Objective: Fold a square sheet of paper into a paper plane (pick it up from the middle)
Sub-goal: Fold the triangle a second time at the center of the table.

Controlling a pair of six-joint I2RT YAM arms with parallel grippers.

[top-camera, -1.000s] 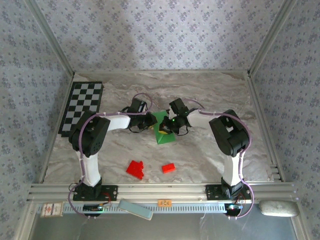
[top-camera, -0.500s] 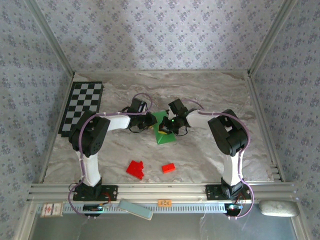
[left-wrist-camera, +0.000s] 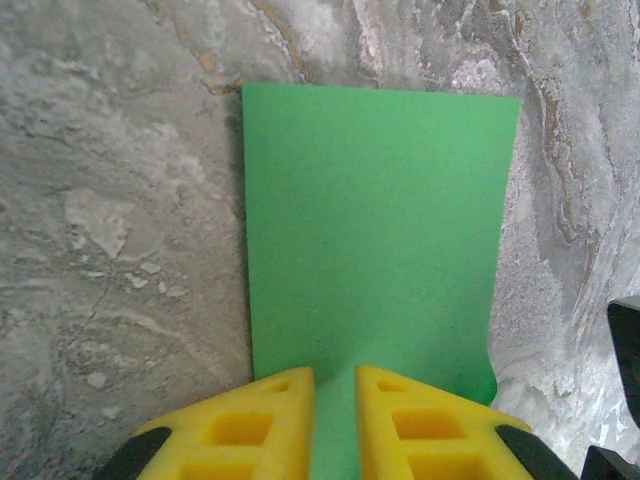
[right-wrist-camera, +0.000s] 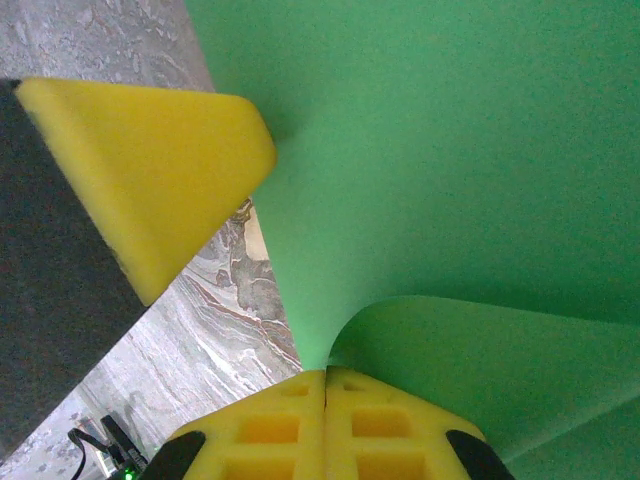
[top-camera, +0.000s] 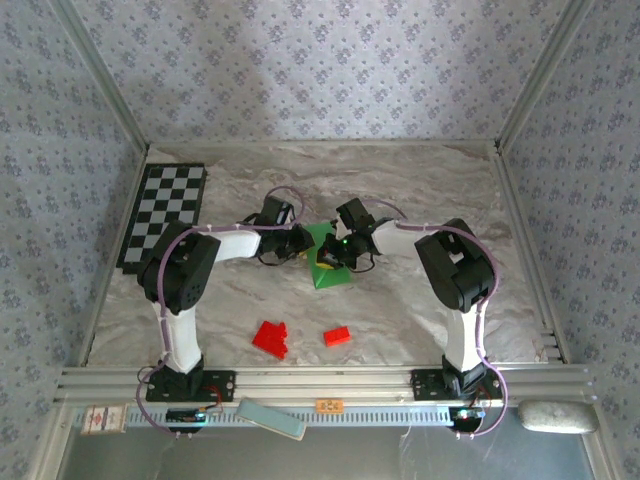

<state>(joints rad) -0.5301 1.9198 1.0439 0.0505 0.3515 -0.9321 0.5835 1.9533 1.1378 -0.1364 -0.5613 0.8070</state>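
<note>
Creasing looks to be the step in hand, so the work is about one gripper holding the paper down while the other folds it.

At the far left, the black-and-white checkered board [top-camera: 165, 215] lies well apart from the work and needs no attention. The left gripper [left-wrist-camera: 335, 385] sits low on the left side of the sheet of thin bright green paper [left-wrist-camera: 375, 230], its yellow fingers a narrow slit apart with green showing between them. I cannot tell whether they pinch the paper or merely press it to the grey marbled table [top-camera: 420, 190]. Either way this gripper should act as the anchor and stay put while the other arm works.

The sheet lies mid-table between the two grippers, flat under the left wrist and rising into a curl on the right. The small red blocks [top-camera: 270, 338] sit nearer the arm bases, clear of the fold.

The right gripper [right-wrist-camera: 326, 378] is closed tight on the sheet, and the green curl springs straight from the seam of its fingertips. To fold well it should carry that flap over in a low arc, edge lined up with edge, and let go only once the flap lies flat. Thin paper buckles easily — a hard pull could drag it out from under the left fingers or skew the crease.
</note>
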